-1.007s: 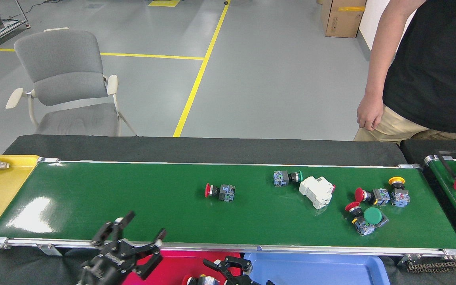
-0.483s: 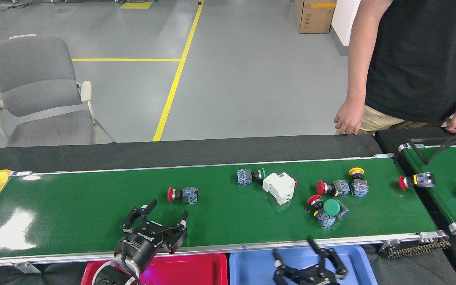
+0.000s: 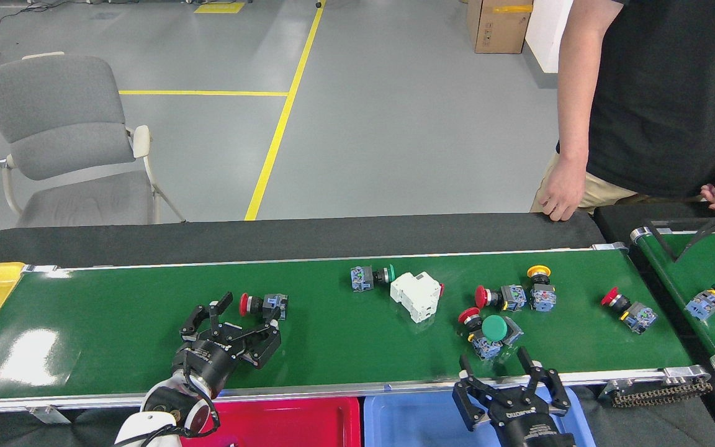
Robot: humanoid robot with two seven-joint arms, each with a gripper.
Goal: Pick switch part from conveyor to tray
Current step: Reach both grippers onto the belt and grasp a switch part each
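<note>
The conveyor point(image 3: 121, 323) carries seven push-button switch parts point(image 3: 263, 303) and one white breaker point(image 3: 415, 296); two more lie on the side belt point(image 3: 714, 279).

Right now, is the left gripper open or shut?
Open: the left gripper has its fingers spread apart just short of the red-capped switch, gripping nothing.

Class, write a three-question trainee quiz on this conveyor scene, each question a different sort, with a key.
1. True or false: the left gripper is shut on the red-capped push-button switch.
2. Which tray lies under the right gripper? A red plastic tray; B blue plastic tray.
3. Fill in: the white rectangular breaker block lies on the long glossy ____ conveyor belt.

Key: 1 false, fingers open; 2 B; 3 green.
</note>
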